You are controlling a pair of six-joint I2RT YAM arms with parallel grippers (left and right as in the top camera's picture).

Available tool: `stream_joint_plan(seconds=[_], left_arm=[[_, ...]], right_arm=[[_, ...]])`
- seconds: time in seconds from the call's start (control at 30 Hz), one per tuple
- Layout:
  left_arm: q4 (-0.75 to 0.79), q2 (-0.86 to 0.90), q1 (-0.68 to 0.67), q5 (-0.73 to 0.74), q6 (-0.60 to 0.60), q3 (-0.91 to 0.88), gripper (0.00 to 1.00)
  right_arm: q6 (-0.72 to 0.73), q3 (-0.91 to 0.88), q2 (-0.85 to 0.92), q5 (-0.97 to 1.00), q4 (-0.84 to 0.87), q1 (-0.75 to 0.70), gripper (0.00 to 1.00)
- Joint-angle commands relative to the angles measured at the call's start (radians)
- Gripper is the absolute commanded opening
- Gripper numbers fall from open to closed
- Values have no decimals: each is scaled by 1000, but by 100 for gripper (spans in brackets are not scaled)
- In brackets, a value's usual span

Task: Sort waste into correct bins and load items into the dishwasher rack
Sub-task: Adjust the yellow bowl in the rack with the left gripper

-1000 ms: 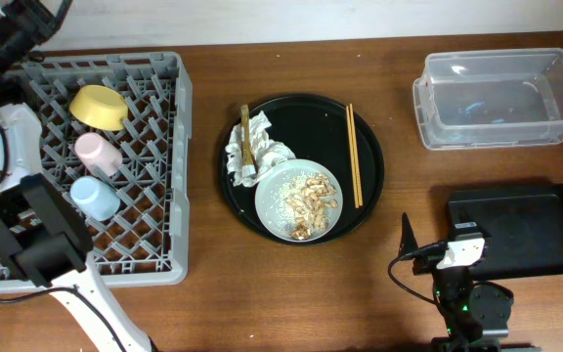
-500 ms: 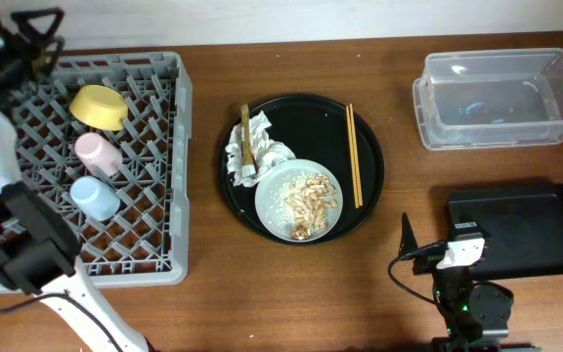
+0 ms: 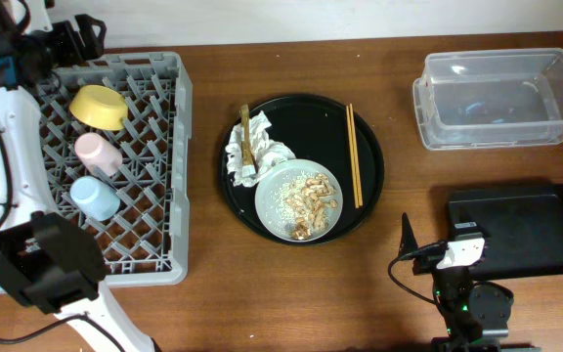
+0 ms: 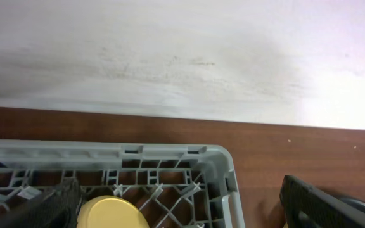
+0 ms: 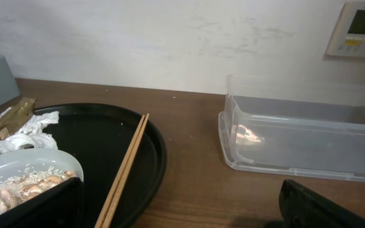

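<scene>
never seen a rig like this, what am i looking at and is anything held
These are two robot arms at a table, each ending in a two-finger gripper. One picture looks down from above; the other two come from cameras on the wrists. The left gripper hovers open at the far edge of the grey rack, which holds a yellow bowl, pink cup and blue cup. The right gripper, also open, sits near the black container, with a clear tub beyond. A black tray carries a plate of food bits, a napkin and chopsticks. Nothing is held.
</scene>
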Motion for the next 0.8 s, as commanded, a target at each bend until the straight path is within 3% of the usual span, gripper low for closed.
stream_joint_plan(seconds=[0.0,0.07,0.1,0.17,0.3,0.43,0.5,0.77], left_arm=[[-8,-9,-36,-60,99,7,89],[-27,-6,-58,-181,116,6,41],[-26,-3,-62,-222,116,2,26],[-18,10,-64,-237,116,-4,7],[-16,67,-76,-241,116,-10,2],[-44,128,-75,-380,136,-10,0],[-56,146,-77,-376,201,-10,0],[-87,220,-75,-380,249,-11,0]], right_arm=[[0,-5,-7,5,-6,-3,98],[0,-5,-7,5,-6,-3,98],[0,-5,-7,5,-6,-3,98],[0,-5,-7,5,-6,-3,98],[0,-5,-7,5,-6,-3,98],[0,-5,-7,5,-6,-3,98],[0,-5,-7,5,-6,-3,98],[0,-5,-7,5,-6,-3,98]])
